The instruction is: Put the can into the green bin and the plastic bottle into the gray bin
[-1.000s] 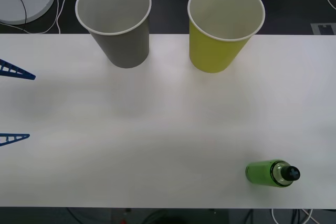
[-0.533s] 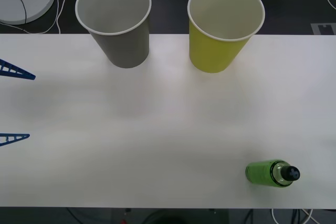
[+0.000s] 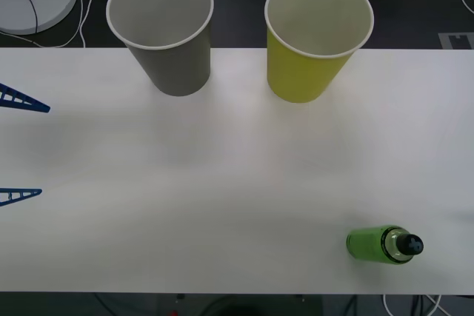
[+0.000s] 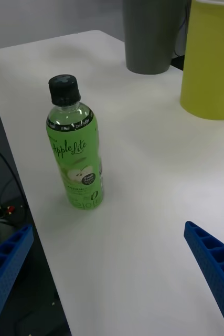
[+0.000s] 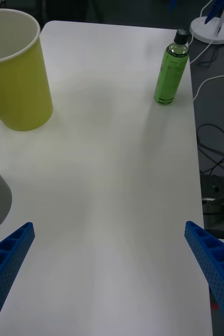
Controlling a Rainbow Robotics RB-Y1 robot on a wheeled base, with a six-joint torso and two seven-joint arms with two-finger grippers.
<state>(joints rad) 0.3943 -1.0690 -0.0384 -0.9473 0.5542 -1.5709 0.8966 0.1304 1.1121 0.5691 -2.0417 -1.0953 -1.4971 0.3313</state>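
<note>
Even, bright light falls from overhead onto the white tabletop (image 3: 237, 175), which looks nearly washed out in the front view. Shadows are soft and faint (a pale smudge beside the plastic bottle (image 4: 75, 152) in the right wrist view). Small highlights glint on its shoulder. The room behind stays dim.

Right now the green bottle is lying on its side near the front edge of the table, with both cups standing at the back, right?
Not quite. The plastic bottle stands upright, cap up, as the right wrist view shows. It is near the table's front edge, and the gray bin and green bin do stand at the back.
</note>
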